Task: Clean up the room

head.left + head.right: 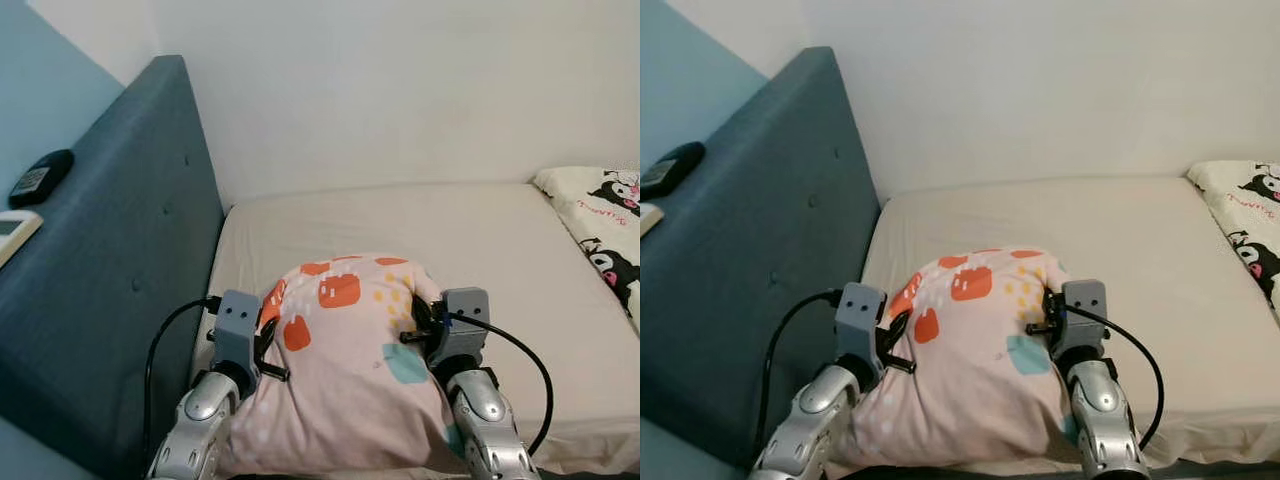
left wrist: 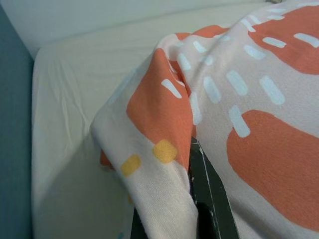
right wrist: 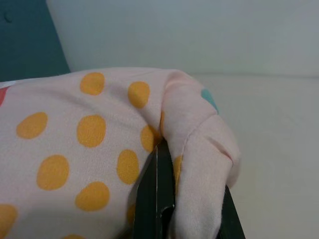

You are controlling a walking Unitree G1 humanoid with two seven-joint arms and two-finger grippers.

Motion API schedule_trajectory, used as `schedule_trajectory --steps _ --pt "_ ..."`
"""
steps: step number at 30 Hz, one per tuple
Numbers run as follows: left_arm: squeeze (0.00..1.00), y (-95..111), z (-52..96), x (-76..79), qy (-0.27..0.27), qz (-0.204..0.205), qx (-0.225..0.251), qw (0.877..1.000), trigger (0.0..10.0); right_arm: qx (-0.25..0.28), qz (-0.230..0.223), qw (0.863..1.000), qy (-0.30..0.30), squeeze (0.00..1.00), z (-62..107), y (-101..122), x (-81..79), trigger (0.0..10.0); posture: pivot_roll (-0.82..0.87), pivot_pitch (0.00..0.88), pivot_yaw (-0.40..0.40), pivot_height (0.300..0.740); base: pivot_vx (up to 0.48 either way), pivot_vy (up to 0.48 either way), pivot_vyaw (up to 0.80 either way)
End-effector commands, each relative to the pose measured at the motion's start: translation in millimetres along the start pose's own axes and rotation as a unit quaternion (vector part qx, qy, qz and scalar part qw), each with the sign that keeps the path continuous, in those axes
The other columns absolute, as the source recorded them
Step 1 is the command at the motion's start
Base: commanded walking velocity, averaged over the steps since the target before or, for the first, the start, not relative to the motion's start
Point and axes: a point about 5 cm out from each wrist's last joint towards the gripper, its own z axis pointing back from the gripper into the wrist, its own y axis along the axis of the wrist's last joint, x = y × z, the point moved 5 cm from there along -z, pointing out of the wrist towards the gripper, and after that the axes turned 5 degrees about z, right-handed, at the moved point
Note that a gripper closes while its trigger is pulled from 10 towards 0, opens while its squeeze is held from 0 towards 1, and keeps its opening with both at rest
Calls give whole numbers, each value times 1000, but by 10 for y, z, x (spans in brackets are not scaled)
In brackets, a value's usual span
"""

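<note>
A pink pillow (image 1: 345, 360) with orange, yellow and teal patches is held over the near edge of the bed, between my two arms. My left gripper (image 1: 268, 338) is shut on the pillow's left side; in the left wrist view its black fingers (image 2: 212, 199) pinch a fold of orange-patterned cloth (image 2: 164, 114). My right gripper (image 1: 420, 325) is shut on the pillow's right side; in the right wrist view a fold of pink cloth (image 3: 197, 164) sits between its fingers (image 3: 154, 199). The fingertips are buried in fabric.
The cream mattress (image 1: 480, 250) stretches ahead to a white wall. A blue padded headboard (image 1: 120, 260) runs along the left, with a dark device (image 1: 40, 175) and a white one (image 1: 15, 232) on its top. A cartoon-print pillow (image 1: 605, 225) lies at the right.
</note>
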Motion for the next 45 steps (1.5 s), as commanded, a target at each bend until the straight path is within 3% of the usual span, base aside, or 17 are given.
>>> schedule_trajectory --steps 1,36,45 --pt "0 68 34 -81 15 -6 19 1000 10000 6 1 1000 3 0 -20 32 -17 10000 43 133 4 740 304 0 0" --pt "0 42 40 -108 17 -13 8 1000 10000 -2 10 1000 16 0 -19 -5 -82 10000 49 140 7 740 9 0 0" --pt "0 22 24 -138 29 -7 3 1000 10000 -2 5 1000 4 0 -19 -6 -42 10000 47 141 10 740 0 -347 622"
